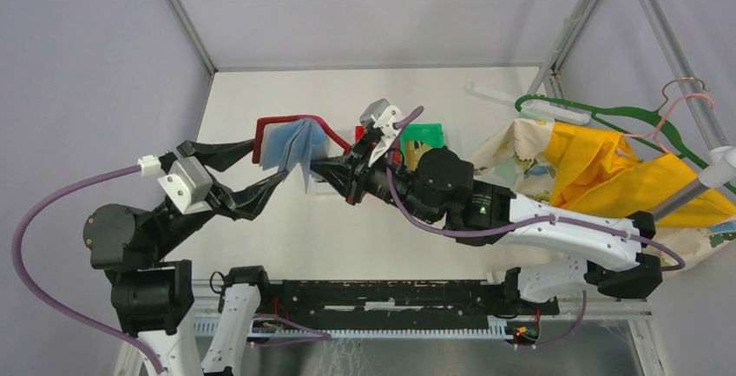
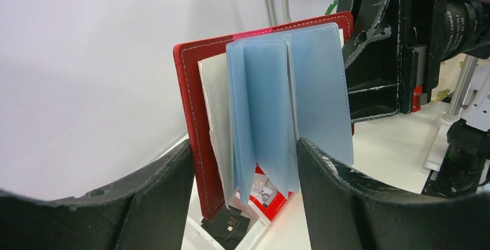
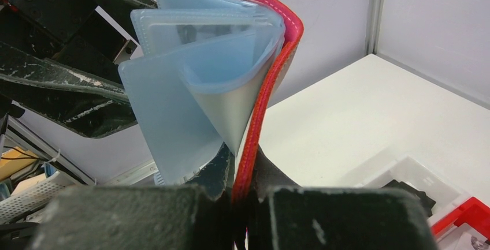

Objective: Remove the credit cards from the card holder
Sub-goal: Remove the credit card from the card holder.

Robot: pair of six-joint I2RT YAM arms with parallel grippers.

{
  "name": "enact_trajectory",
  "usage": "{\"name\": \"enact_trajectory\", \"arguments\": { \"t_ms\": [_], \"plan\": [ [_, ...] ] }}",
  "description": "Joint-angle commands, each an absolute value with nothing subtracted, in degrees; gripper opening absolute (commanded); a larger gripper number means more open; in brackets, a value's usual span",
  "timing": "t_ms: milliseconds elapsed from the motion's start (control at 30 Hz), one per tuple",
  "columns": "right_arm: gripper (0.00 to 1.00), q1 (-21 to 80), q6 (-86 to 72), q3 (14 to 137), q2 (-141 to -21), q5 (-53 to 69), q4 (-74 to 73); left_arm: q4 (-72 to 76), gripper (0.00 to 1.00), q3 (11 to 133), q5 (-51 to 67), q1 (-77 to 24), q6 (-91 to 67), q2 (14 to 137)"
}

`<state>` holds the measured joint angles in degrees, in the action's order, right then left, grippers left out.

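Hanging open above the middle of the table (image 1: 347, 237), the red card holder (image 1: 263, 137) stands on edge. Its pale blue pocket leaves (image 1: 295, 146) fan out toward the near side.

From the left wrist view we see the red cover (image 2: 188, 117) upright behind the leaves (image 2: 312, 88). A grey inner flap (image 2: 215, 105) lies between cover and leaves. The plastic is cloudy, so we cannot tell whether any credit cards sit in the pockets.

The right gripper (image 1: 323, 168) reaches in from the right and is clamped tight on the red cover's edge. In its own view the red edge (image 3: 271, 88) runs straight down into the closed fingers (image 3: 335, 221).

The left gripper (image 1: 269, 161) comes in from the left with its jaws spread wide. One finger (image 2: 156, 192) is just beside the red cover, and the other (image 2: 341, 198) is at the lower edge of the outermost leaf. The fan of leaves stands between the fingers, and they do not pinch it.

Below the holder, on the table, lie a red tray (image 2: 276, 202) and a clear tray holding something black (image 3: 410, 189). What they contain is too small for us to read.

Well apart at the far right, a yellow cloth (image 1: 599, 163) and a green hanger (image 1: 607, 116) rest by the frame post.
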<state>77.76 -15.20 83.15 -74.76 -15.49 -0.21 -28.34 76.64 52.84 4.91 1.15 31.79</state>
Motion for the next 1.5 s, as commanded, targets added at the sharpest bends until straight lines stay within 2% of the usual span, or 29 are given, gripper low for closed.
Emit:
{"name": "enact_trajectory", "arguments": {
  "t_ms": [0,167,433,700,1067,1233,1333,1467],
  "plan": [
    [0.00,78.0,-16.1,81.2,-71.3,-11.5,7.0,-26.2,0.70,78.4,50.8,5.5,0.2,32.0],
    [0.00,76.2,-17.8,76.7,-69.7,-2.4,15.2,-26.1,0.71,79.3,54.4,5.5,-2.9,32.6],
    [0.00,72.2,-23.6,72.0,-68.8,13.3,26.9,-24.6,0.73,80.9,67.4,5.5,-12.0,35.3],
    [0.00,68.3,-28.4,67.3,-67.0,19.8,33.9,-22.3,0.65,82.0,64.9,5.4,-13.8,36.0],
    [0.00,67.9,-31.0,69.1,-69.5,24.5,37.2,-15.1,0.63,76.8,66.5,5.5,-26.1,35.1],
    [0.00,67.9,-31.8,69.0,-70.3,27.5,38.9,-15.1,0.57,75.7,63.8,5.4,-28.1,34.9],
    [0.00,67.9,-31.0,68.1,-69.7,27.4,39.0,-14.4,0.46,75.8,61.5,5.4,-28.5,34.7],
    [0.00,67.6,-30.7,67.6,-69.3,26.5,38.3,-14.3,0.27,76.6,59.3,5.4,-26.2,34.2]
  ]
}}
